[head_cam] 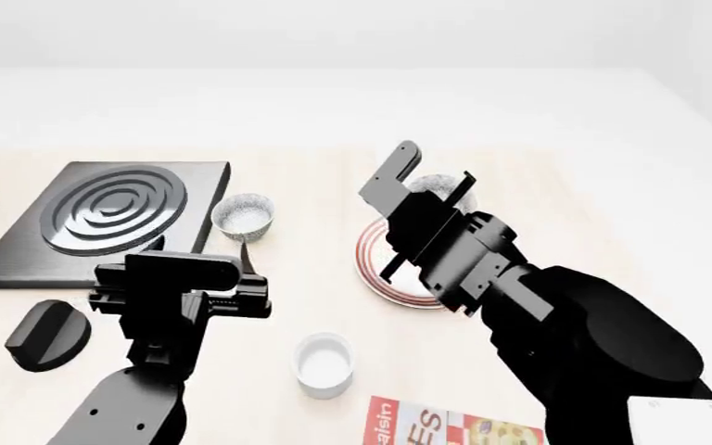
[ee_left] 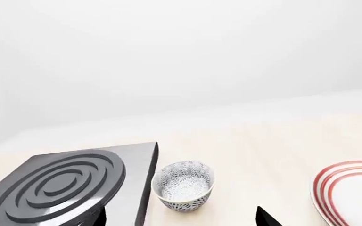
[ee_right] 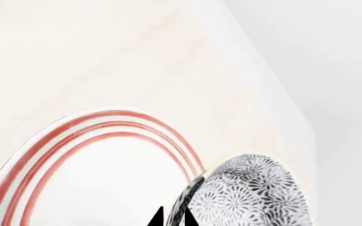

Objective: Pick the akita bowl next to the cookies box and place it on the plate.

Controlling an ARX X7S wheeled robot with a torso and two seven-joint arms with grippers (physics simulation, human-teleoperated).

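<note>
Head view: my right pincer hangs over the far edge of the plate, carrying the bowl.
Right pincer: closed on the bowl's rim, one finger inside and one outside; a rim pinch, I judge, because the bowl is too wide to span.
Bowl: held clear of the plate and tilted, since it hangs from one side of its rim. In the right wrist view it overlaps the plate's ringed rim; I cannot tell whether it is fully over the plate.
Left pincer: open and holding nothing, parked to the plate's left so it stays out of the way.
Second bowl: upright on the tabletop left of the plate, just beside the burner. It is the look-alike, so I leave it.
Cookies box: on the near side of the plate, with the white cup near it.
Stage: carry looks nearly done; placing not yet done.
Next, as I judge: centre the bowl over the plate, level it, lower it, then release.
Risk: released while tilted at the rim, it could tip or roll off.
</note>
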